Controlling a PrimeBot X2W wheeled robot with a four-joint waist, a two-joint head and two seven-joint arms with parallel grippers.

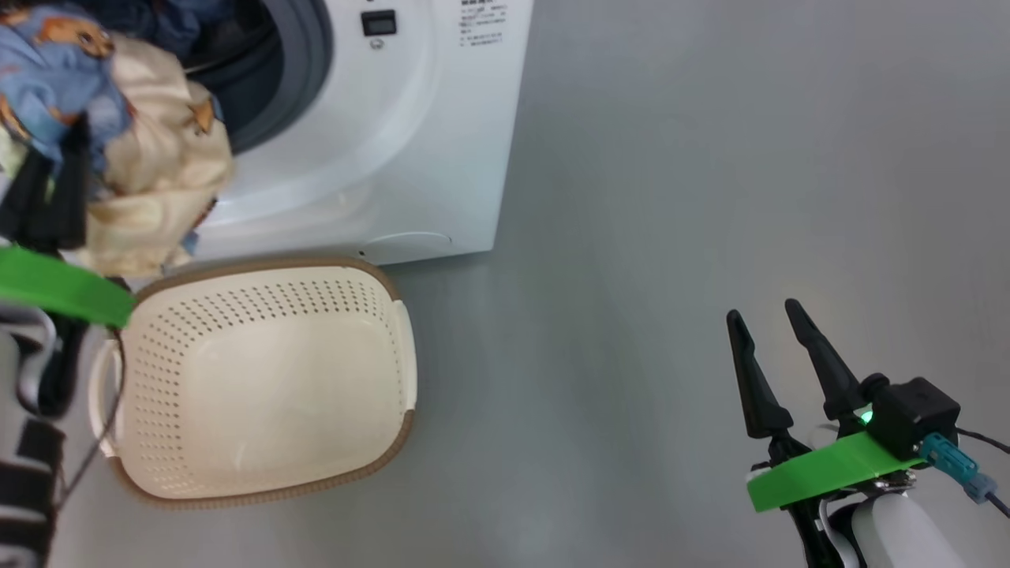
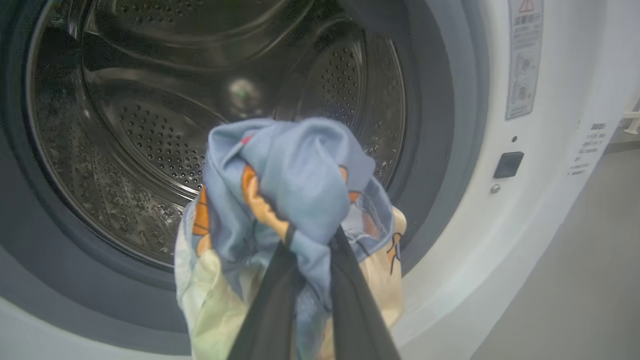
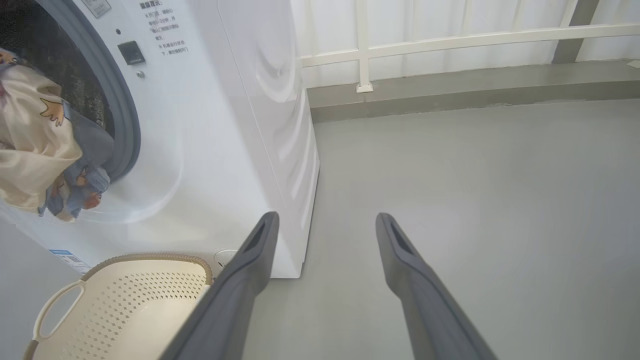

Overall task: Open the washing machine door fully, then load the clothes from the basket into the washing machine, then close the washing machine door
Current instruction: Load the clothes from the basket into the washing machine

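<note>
My left gripper (image 2: 311, 239) is shut on the clothes (image 2: 295, 200), a bunched light-blue and cream bundle held up right before the round mouth of the washing machine (image 2: 530, 210). The steel drum (image 2: 150, 130) behind the bundle looks bare. In the head view the clothes (image 1: 134, 134) hang at the upper left, over the washing machine (image 1: 426, 134) front, with my left gripper (image 1: 47, 158) in them. The basket (image 1: 379, 465) stands on the floor below, with nothing in it. My right gripper (image 1: 764, 319) is open at the lower right, far from both. The washing machine door is out of view.
Grey floor (image 1: 710, 197) stretches to the right of the washing machine. A white railing (image 3: 450, 40) and a low kerb (image 3: 450, 90) run along the back wall. The basket (image 3: 125, 300) sits close to the machine's front base.
</note>
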